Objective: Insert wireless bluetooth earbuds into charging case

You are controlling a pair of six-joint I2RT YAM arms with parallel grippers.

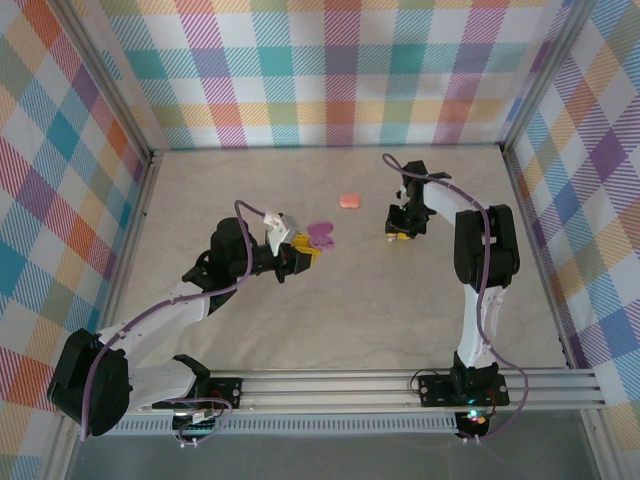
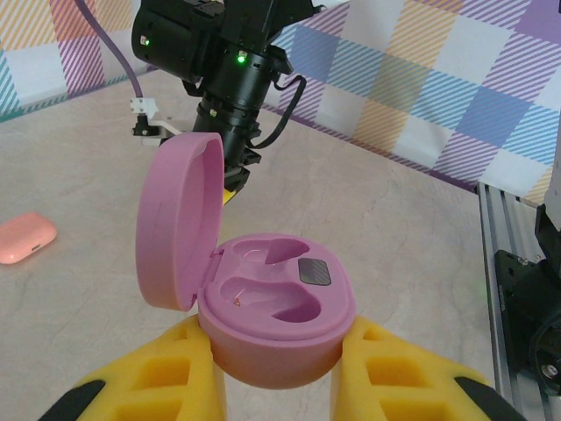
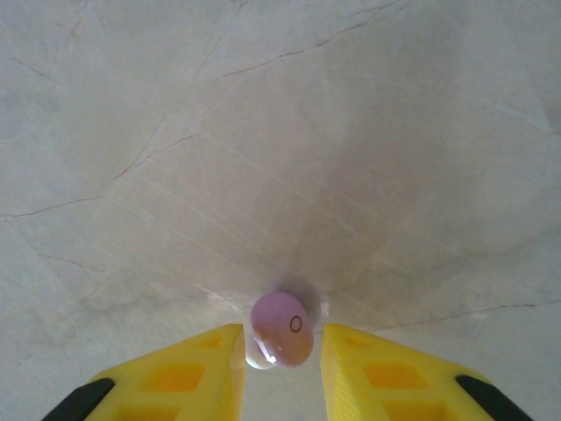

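My left gripper (image 2: 276, 373) is shut on the base of an open purple-pink charging case (image 2: 279, 303). Its lid (image 2: 178, 230) stands up on the left and both moulded wells look empty. From above, that case (image 1: 320, 236) sits at the tip of the left gripper (image 1: 305, 249), near the table's middle. My right gripper (image 1: 400, 229) points down at the table. A purple earbud (image 3: 282, 329) lies on the table between its yellow fingers (image 3: 206, 368), which stand open, with a small gap on the right side. The other earbuds are out of view.
A shut orange-pink case (image 1: 349, 201) lies on the marble table (image 1: 330, 310) behind the two grippers; it also lies at the left edge of the left wrist view as the orange-pink case (image 2: 24, 239). The right arm (image 2: 230, 66) hangs to the right of the purple case. Checked walls enclose the table.
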